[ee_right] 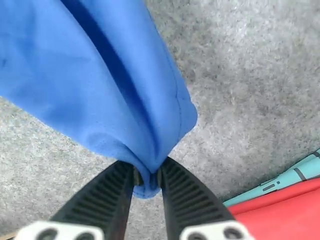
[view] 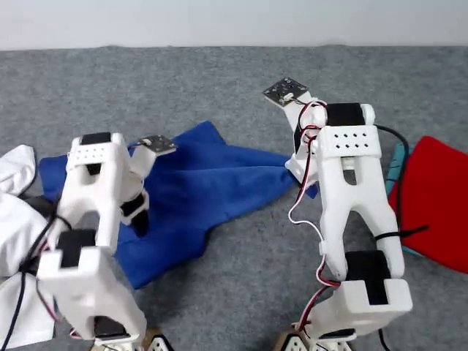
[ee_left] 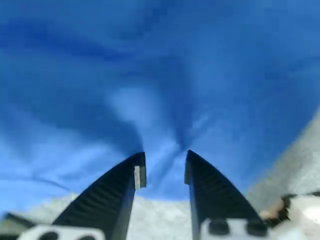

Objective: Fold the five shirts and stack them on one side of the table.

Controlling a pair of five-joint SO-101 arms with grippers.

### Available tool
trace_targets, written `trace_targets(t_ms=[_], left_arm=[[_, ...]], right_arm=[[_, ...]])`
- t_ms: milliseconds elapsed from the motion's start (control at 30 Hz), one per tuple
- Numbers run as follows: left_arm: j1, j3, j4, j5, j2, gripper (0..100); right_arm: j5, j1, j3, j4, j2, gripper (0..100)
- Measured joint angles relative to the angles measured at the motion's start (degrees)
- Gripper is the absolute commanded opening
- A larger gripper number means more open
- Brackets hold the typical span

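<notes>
Gripping 3 o'clock tip of crumpled blue cotton shirt (view: pixel 212 183) in right pincer (ee_right: pixel 146 177); about to nip 9 o'clock pucker in narrow left pincer (ee_left: pixel 165 167), on grey felt table (view: pixel 219 73).

Red shirt (view: pixel 435 197) runs off the edge, hiding most of the teal shirt (view: pixel 393 172); white shirt (view: pixel 13 212) is cropped.

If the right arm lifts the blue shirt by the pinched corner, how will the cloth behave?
Probably floppy: the blue shirt bunches into soft folds between the fingers of the right gripper. It would likely hang and drag on the grey table rather than keep shape. Seems light, being thin cloth.
</notes>
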Motion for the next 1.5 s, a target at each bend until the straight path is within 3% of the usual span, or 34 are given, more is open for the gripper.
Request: trace_targets(t_ms=[333,500,700,933,1267,1500], left_arm=[[-0.5,-33.9,5.0,-0.2,24.4,8],[-0.4,-56.1,7.8,4.3,34.5,9],[0.0,-75.2,9.0,7.4,38.6,9],[1.1,-67.3,9.0,7.8,30.9,9],[4.7,-33.8,9.0,1.9,3.3,9],[3.5,-11.8,9.0,-4.8,-8.4,21]], right_arm=[[-0.5,0.0,0.0,0.0,0.0,1.0],[-1.1,0.0,0.0,0.0,0.0,1.0],[-1.1,0.0,0.0,0.0,0.0,1.0],[-1.1,0.0,0.0,0.0,0.0,1.0],[-1.1,0.0,0.0,0.0,0.0,1.0],[-1.1,0.0,0.0,0.0,0.0,1.0]])
